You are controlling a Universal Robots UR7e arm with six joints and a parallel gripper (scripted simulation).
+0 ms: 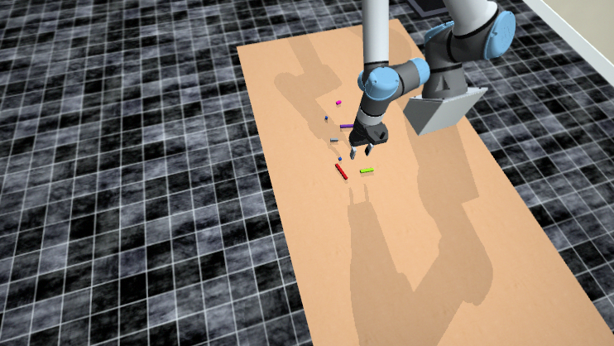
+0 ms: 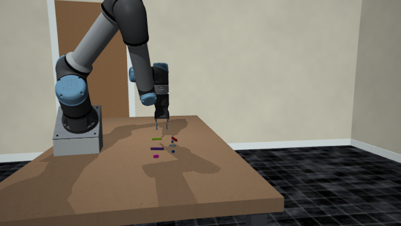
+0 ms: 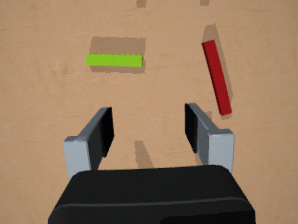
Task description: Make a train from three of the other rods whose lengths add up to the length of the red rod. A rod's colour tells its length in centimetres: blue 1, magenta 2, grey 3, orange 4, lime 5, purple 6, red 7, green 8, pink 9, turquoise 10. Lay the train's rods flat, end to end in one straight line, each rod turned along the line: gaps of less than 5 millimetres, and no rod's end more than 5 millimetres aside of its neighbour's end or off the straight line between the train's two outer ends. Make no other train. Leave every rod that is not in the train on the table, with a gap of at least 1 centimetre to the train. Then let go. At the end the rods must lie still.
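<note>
While the arm hung above the table (image 1: 429, 257), the rods lay scattered and apart from one another, none joined end to end. Read left to right in the top view, one blue rod (image 1: 326, 117) lay farthest left, followed by the grey rod (image 1: 333, 140) and the magenta rod (image 1: 338, 103), which sat farthest toward the top edge of the picture. A second blue rod (image 1: 339, 159) lay just beside the upper end of the red rod (image 1: 341, 171), apart from it. The purple rod (image 1: 346, 126) lay next, its right end hidden behind the wrist. The gripper (image 1: 361, 151) hovered clear of the table with its fingers spread wide and nothing between them. The lime rod (image 1: 366, 170) lay farthest right, near the red rod but not touching it.

In the wrist view, the lime rod (image 3: 115, 60) lay crosswise ahead of the left finger (image 3: 89, 141), and the red rod (image 3: 217, 78) lay at a slight tilt ahead of the right finger (image 3: 209, 137).
</note>
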